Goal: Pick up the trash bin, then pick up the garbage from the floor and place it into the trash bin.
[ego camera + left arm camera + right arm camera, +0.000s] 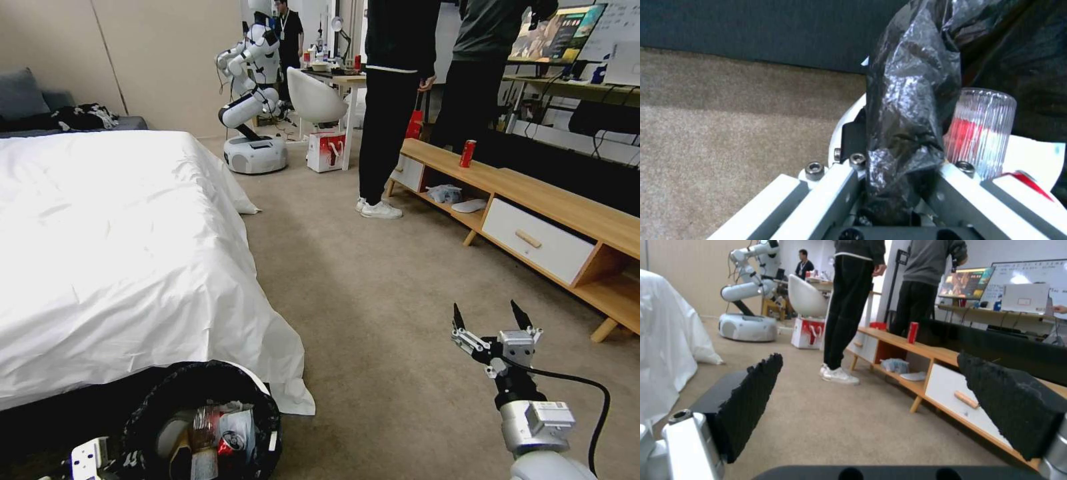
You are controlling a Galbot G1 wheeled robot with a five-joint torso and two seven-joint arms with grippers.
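One trash bin (200, 413) clamped in left gripper (893, 186) jaws, right gripper (490, 319) jaws wide

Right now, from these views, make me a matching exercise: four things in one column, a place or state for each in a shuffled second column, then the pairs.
Things:
1. trash bin
2. left gripper
3. right gripper
4. upright red can

Places or states:
A. open, above bare carpet
B. on the wooden cabinet top
C. shut on the bin's bagged rim
D. by the bed's corner, litter inside

Pairs: 1-D, 2-C, 3-A, 4-B
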